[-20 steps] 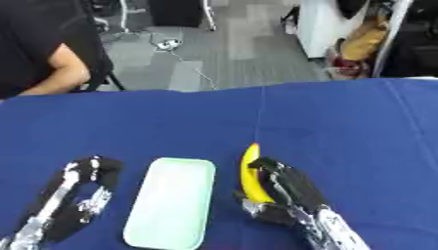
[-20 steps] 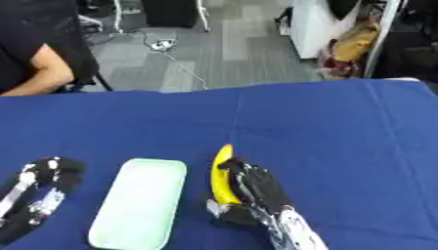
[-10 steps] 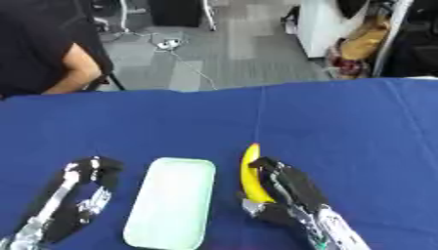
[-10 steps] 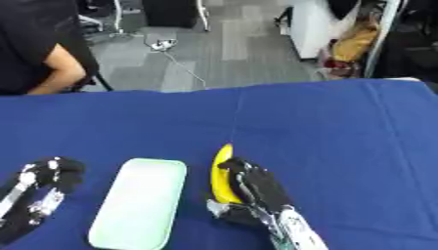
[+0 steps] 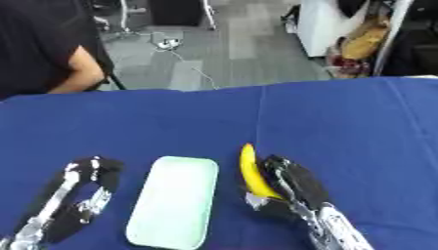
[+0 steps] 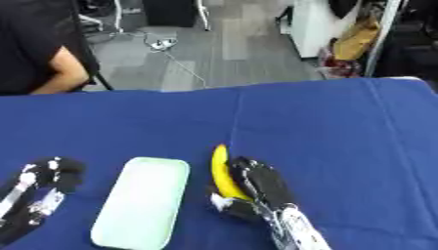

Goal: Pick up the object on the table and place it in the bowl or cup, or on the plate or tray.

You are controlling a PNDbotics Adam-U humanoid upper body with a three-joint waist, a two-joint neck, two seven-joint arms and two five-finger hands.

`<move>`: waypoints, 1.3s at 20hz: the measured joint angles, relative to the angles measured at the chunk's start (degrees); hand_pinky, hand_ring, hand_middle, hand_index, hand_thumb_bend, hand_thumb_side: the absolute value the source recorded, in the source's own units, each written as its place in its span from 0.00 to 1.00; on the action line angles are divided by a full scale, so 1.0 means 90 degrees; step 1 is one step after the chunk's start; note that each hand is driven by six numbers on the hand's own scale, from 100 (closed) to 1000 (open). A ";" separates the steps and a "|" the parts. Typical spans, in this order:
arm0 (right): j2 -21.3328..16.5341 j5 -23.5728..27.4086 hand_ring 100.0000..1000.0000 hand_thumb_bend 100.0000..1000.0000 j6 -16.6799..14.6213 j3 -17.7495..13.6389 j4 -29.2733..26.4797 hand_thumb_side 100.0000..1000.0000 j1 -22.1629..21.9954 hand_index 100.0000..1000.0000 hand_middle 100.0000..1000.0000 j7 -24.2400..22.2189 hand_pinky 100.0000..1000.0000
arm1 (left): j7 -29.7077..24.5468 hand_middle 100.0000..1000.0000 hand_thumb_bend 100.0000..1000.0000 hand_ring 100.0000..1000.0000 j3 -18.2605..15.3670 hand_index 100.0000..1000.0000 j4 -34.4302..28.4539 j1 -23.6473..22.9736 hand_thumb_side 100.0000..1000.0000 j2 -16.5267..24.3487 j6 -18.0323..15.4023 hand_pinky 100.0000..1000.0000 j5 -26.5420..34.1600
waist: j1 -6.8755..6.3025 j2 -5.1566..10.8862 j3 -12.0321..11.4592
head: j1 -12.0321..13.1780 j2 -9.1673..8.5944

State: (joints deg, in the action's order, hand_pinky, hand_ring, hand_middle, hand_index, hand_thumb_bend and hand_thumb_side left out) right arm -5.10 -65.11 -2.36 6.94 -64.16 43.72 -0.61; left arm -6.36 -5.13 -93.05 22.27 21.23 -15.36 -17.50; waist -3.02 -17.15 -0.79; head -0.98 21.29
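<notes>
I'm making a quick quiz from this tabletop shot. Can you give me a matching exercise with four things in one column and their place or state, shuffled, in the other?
Things:
1. banana
2. tray
3. left hand
4. right hand

Place or state:
A. pale green, nothing on it, between the two hands
B. open and idle, held above the table near the lower left corner
C. yellow, lying just right of the tray
D. fingers curled against the fruit's right side

Pairs: 1-C, 2-A, 3-B, 4-D
</notes>
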 measured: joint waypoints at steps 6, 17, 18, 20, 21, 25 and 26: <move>0.0000 -0.0166 0.50 0.36 0.0178 -0.0042 -0.0046 0.83 0.0000 0.81 0.65 -0.0017 0.21 | -0.0004 0.56 0.00 0.55 0.0000 0.72 0.0000 -0.0001 0.85 0.0000 -0.0004 0.45 0.0001 | -0.0018 -0.0001 0.0005 | 0.0000 0.0000; -0.0062 -0.0070 0.39 0.31 0.0108 -0.0005 -0.0175 0.74 -0.0028 0.74 0.57 0.0070 0.13 | -0.0016 0.56 0.00 0.55 0.0000 0.72 0.0000 -0.0003 0.85 0.0000 -0.0017 0.45 0.0028 | -0.0023 -0.0025 0.0015 | 0.0001 0.0000; -0.0083 -0.0039 0.35 0.29 0.0086 0.0007 -0.0192 0.71 -0.0028 0.72 0.55 0.0087 0.11 | -0.0018 0.56 0.00 0.55 0.0000 0.72 0.0000 -0.0003 0.85 0.0000 -0.0018 0.45 0.0035 | -0.0021 -0.0025 0.0015 | 0.0001 0.0000; -0.0127 0.0032 0.34 0.27 0.0027 0.0048 -0.0245 0.69 -0.0026 0.71 0.54 0.0123 0.10 | -0.0024 0.56 0.00 0.55 0.0000 0.72 0.0000 -0.0003 0.85 0.0000 -0.0024 0.45 0.0045 | -0.0014 -0.0026 0.0015 | 0.0001 0.0000; -0.0151 0.0074 0.32 0.23 -0.0006 0.0072 -0.0280 0.65 -0.0026 0.69 0.52 0.0142 0.08 | -0.0025 0.56 0.00 0.55 0.0000 0.72 0.0000 -0.0003 0.85 0.0000 -0.0024 0.45 0.0046 | -0.0010 -0.0026 0.0015 | 0.0001 0.0000; -0.0222 0.0305 0.30 0.22 -0.0167 0.0154 -0.0392 0.62 -0.0025 0.68 0.51 0.0187 0.05 | -0.0027 0.56 0.00 0.55 0.0000 0.72 0.0000 -0.0003 0.85 0.0000 -0.0027 0.45 0.0047 | -0.0006 -0.0029 0.0014 | 0.0007 0.0000; -0.0234 0.0375 0.29 0.22 -0.0213 0.0171 -0.0413 0.62 -0.0026 0.68 0.51 0.0191 0.04 | -0.0028 0.56 0.00 0.55 0.0000 0.72 0.0000 -0.0003 0.85 0.0001 -0.0027 0.45 0.0047 | -0.0006 -0.0031 0.0014 | 0.0007 0.0000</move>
State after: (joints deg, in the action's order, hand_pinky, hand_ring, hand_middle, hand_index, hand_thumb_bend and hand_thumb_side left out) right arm -7.20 -61.74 -4.28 8.48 -67.88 43.49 1.11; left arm -6.61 -5.13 -93.05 22.25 21.23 -15.61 -17.07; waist -3.08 -17.43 -0.66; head -0.92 21.29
